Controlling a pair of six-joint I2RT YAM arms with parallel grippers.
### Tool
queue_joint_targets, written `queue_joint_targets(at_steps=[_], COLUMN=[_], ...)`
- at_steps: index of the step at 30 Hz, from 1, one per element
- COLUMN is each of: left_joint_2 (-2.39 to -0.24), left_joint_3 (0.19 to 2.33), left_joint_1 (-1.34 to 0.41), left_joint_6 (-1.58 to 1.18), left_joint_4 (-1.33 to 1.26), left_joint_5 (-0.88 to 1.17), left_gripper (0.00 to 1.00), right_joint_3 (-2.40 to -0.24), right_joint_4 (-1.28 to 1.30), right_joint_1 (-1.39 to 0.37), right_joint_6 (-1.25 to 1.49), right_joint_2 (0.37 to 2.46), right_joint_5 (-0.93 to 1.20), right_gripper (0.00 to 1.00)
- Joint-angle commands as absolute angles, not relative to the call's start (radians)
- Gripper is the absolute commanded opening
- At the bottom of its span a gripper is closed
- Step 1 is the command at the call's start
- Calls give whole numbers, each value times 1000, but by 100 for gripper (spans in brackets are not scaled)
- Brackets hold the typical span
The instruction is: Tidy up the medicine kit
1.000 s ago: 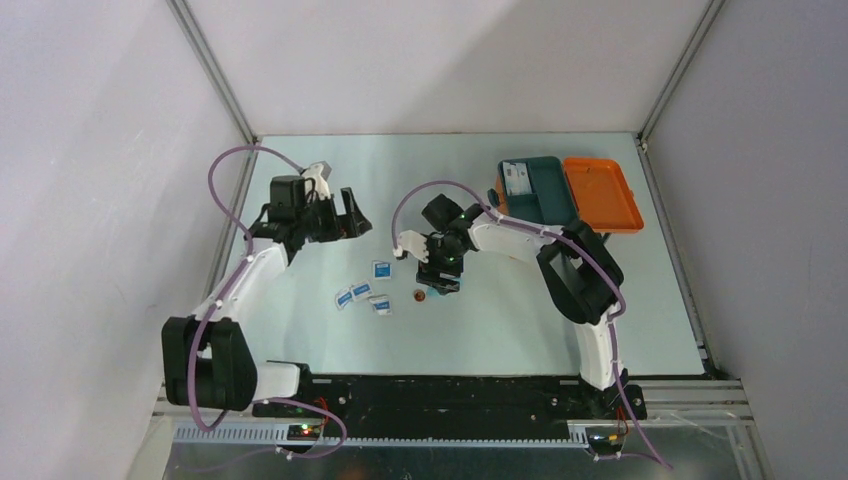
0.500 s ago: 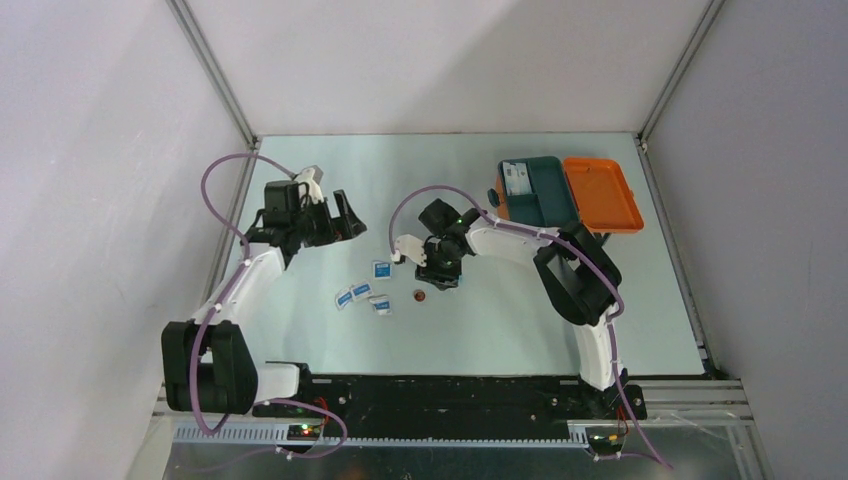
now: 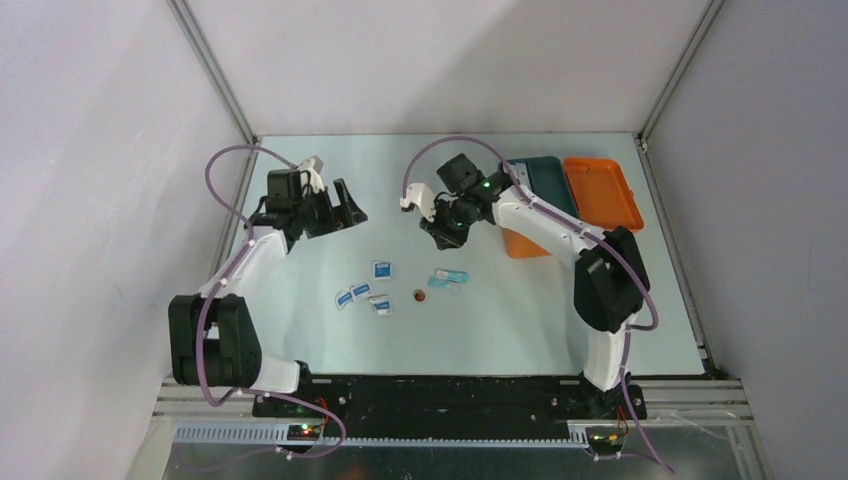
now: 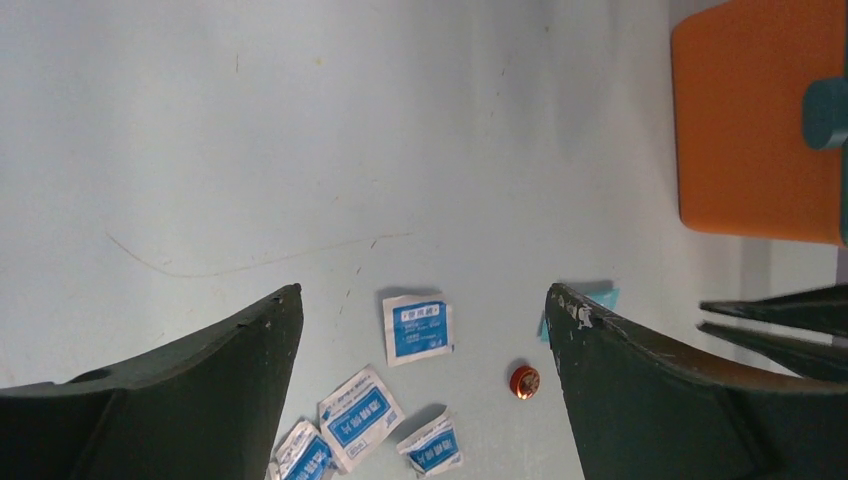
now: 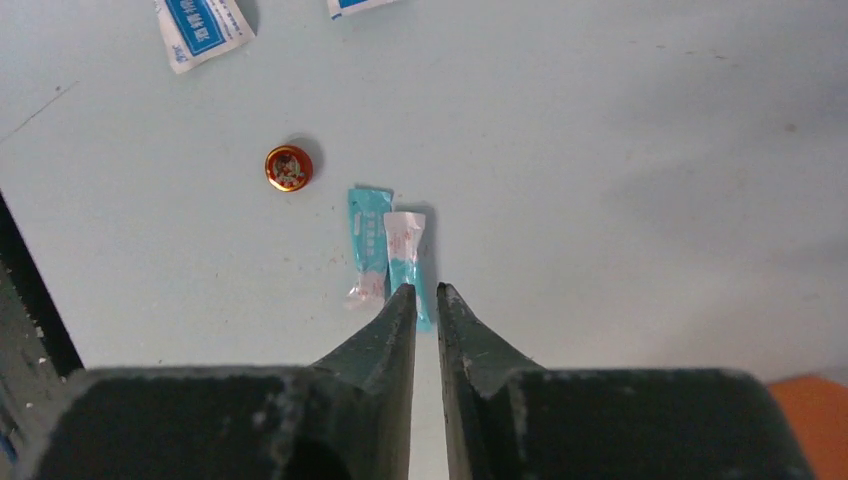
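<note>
Med kit [image 3: 600,192] sits just R of right gripper [image 3: 443,231], lid open.

Both arms reach forward, the left tool [image 4: 425,292] spread wide, the right tool [image 5: 425,290] nearly closed and empty.

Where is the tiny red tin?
In the top view the red tin lies mid-table, right of the blue packets and left of the teal sachets.

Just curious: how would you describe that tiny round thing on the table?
From the orange medicine kit at the far right, look left and toward the near edge. Between the blue-and-white sachets and two teal sachets lies a small red tin, the only round item.
</note>
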State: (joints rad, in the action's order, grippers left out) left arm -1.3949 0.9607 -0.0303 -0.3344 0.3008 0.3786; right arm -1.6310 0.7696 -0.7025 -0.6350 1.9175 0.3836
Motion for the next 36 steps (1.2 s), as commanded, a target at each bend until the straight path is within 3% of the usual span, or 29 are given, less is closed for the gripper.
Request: queue_joint_targets(at_steps=[1,4,9,22,30,36], left_joint_2=[-1421,-1446,-1475,-1429,-1427,-1460], left_joint_3=[1033,1050,1081,1047,1041,1060], left_joint_1=[-34,-42,-46,-44,-42,-43], left_joint_6=[-349,-351,-356,-332,-329,-333], left_joint_4=[268,268,268,267,267,268], left_joint_5=[405,408,412,382,376,387], left_gripper=[95,95,94,95,95,95], right_joint_3=[-1622,-1574,-1544,-1718,-1702,-1740], right_joint_4=[811,809,779,943,914,936], right_joint_1=[-695,-706,-705,-692,-685,-675], right_joint_6=[-591,-624,-669,-809,-764,-718], right_joint_2=[1830,1830,1917,2158,2207,2154], right_joint_5=[423,409,357,371,297,290], right_gripper=[21,32,37,47,33,6])
